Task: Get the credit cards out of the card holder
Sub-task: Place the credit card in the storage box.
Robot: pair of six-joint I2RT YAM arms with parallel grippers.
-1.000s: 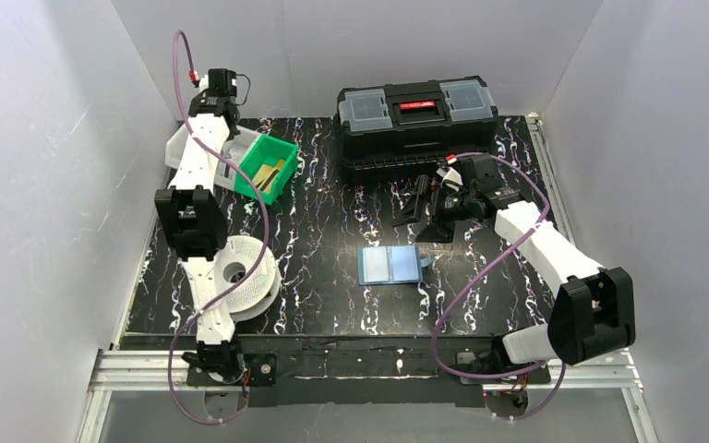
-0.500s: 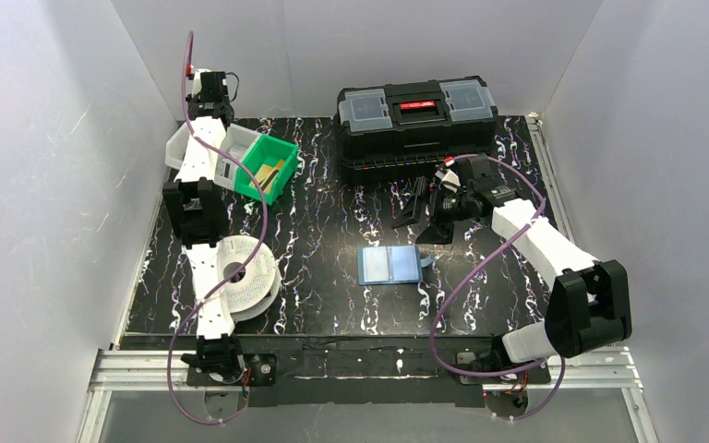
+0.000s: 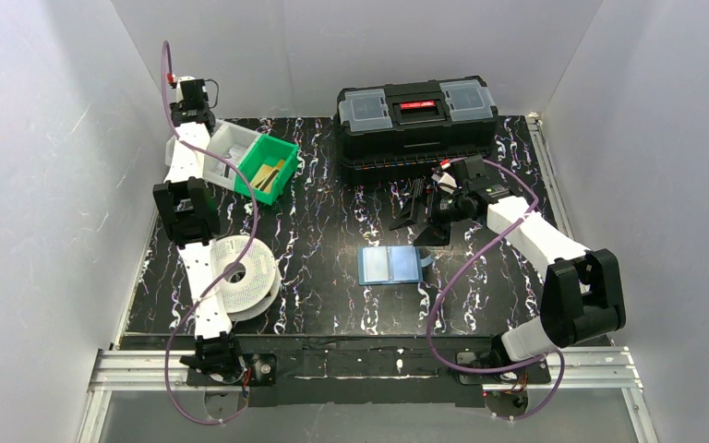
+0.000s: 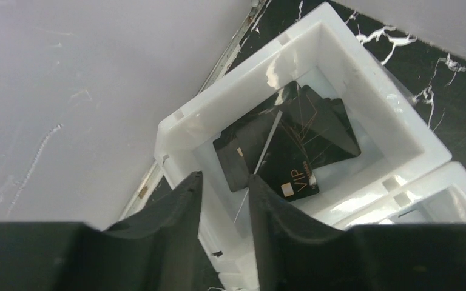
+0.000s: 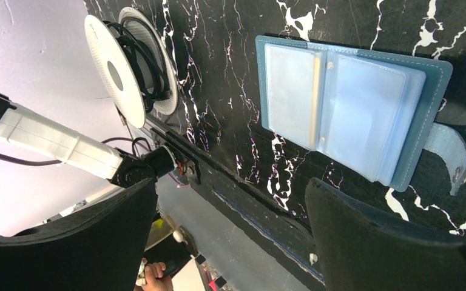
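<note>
The blue card holder [image 3: 390, 265] lies open and flat on the black table, its pale clear sleeves facing up. It also shows in the right wrist view [image 5: 352, 109]. My right gripper [image 3: 420, 221] hangs just behind it, open wide and empty [image 5: 230, 188]. My left gripper [image 4: 224, 179] is at the far left, over a white bin [image 4: 364, 79] that holds black credit cards [image 4: 291, 142], one marked VIP. Its jaws stand slightly apart. A thin card, seen edge-on [image 4: 261, 163], stands in the bin by the right finger. Orange-tan cards [image 3: 268, 173] lie in the green bin [image 3: 282, 152].
A large black toolbox [image 3: 415, 120] stands at the back, just behind my right gripper. A white cable spool [image 3: 240, 277] sits at the front left and shows in the right wrist view [image 5: 127, 66]. The white bin [image 3: 217, 148] stands one bin away from the green bin, against the left wall.
My left arm has swung left and back, from beside the green bin to over the white bin. My right arm's elbow has shifted; its gripper stays open behind the holder.
</note>
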